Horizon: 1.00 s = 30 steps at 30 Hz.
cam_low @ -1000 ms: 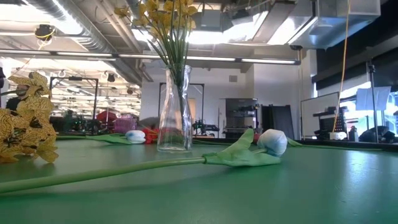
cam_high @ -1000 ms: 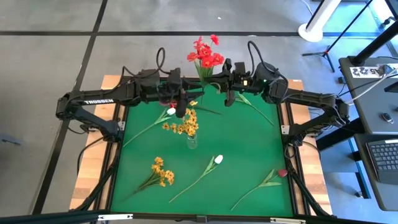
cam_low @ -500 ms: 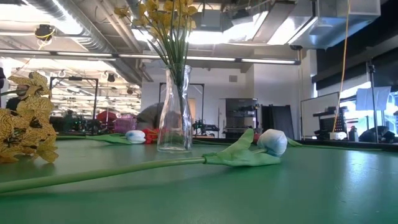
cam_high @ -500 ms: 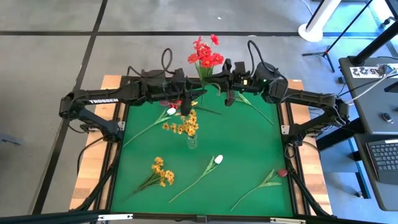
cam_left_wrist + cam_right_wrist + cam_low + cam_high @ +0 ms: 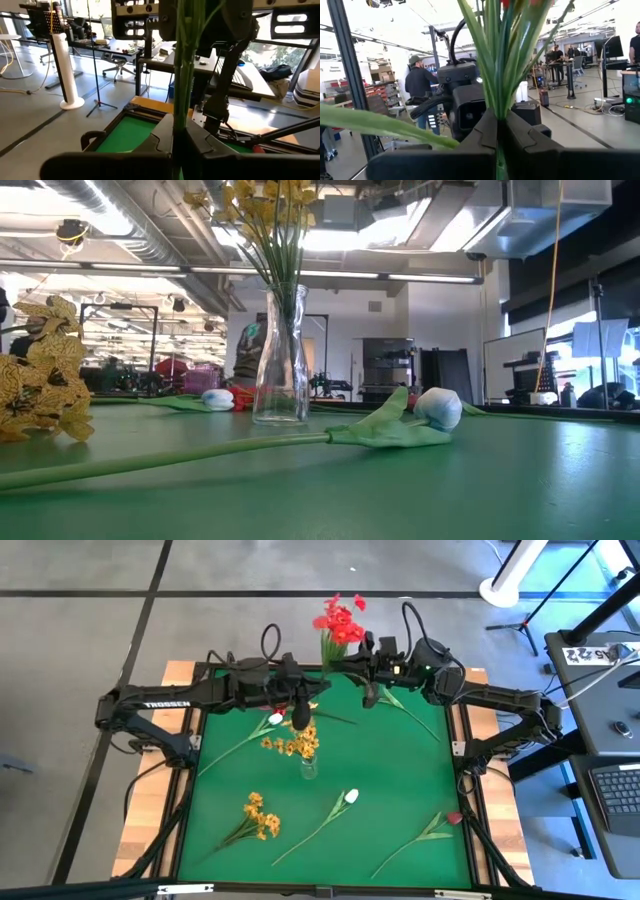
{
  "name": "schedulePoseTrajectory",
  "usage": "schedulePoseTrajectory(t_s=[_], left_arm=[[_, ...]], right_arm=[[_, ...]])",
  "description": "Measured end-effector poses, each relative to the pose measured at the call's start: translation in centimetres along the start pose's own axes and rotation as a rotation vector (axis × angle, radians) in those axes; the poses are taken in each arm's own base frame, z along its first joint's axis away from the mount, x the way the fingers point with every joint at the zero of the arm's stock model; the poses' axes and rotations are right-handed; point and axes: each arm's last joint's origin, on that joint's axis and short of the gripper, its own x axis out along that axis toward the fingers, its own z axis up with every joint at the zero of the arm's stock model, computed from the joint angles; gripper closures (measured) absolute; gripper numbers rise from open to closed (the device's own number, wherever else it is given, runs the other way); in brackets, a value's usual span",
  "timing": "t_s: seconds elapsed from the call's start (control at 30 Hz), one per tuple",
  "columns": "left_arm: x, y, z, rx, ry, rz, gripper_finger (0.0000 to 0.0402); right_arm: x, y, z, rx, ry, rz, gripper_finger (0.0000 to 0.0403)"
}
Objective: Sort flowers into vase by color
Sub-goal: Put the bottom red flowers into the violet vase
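Both arms meet at the upper centre of the high view, over the far edge of the green table (image 5: 400, 790). The right gripper (image 5: 367, 688) is closed on the stems of the red flower bunch (image 5: 340, 620), whose blooms stick up past the top edge of the table; its wrist view shows green stems and leaves (image 5: 499, 60) pinched between the dark fingers (image 5: 520, 137). The left gripper (image 5: 300, 712) sits just left of centre and is closed too; its wrist view shows a bundle of green stems (image 5: 182, 75) clamped between its fingers (image 5: 162, 135), running straight up through the frame. Those stems belong to the red flower bunch.

The glass vase (image 5: 308, 766) stands mid-table, just below the left gripper, holding yellow-orange flowers (image 5: 298, 740). In the low view the vase (image 5: 280, 360) is left of centre with yellow stems in it.

Loose on the table:
- white tulip (image 5: 275, 720), upper left, stem running down-left
- yellow-orange spray (image 5: 258, 815), lower left
- white tulip bud (image 5: 351, 796), lower centre; close up in the low view (image 5: 437, 407)
- dark pink rose bud (image 5: 454, 818), lower right
- a long green stem (image 5: 415, 715), upper right, below the right arm

A person (image 5: 422, 82) stands in the room behind, seen in the right wrist view.
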Motion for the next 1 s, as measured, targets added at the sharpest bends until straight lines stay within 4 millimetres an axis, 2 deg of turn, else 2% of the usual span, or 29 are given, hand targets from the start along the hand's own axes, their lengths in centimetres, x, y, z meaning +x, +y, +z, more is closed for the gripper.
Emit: schedulePoseTrajectory(t_s=[0.2,0.3,0.4,0.57,0.73,0.87,1.0], left_arm=[[-0.9,-0.2,0.5,0.0,-0.008,0.014,0.0398],[-1.8,-0.1,1.0,0.001,-0.018,0.026,0.0398],[-3.0,0.1,1.8,-0.005,-0.043,0.042,0.0399],[-4.2,0.3,2.3,0.004,-0.044,0.061,0.0399],[-6.0,0.9,2.5,0.042,-0.016,0.17,0.0399],[-7.5,1.4,1.7,0.058,-0.017,0.236,0.0399],[-9.6,2.1,-0.2,0.067,-0.061,0.28,0.0399]], right_arm=[[-0.1,0.0,0.1,0.01,-0.008,-0.014,0.0388],[-0.3,0.1,0.3,0.009,-0.003,-0.012,0.0367],[-0.6,0.3,0.5,0.01,0.007,-0.008,0.0318],[-1.5,0.8,1.5,0.01,0.006,-0.015,0.0207],[-2.8,1.1,1.5,0.013,0.125,-0.045,0.0124],[-4.2,1.5,1.6,-0.029,0.231,-0.081,0.0105],[-5.4,1.9,1.6,-0.033,0.256,-0.084,0.0117]])
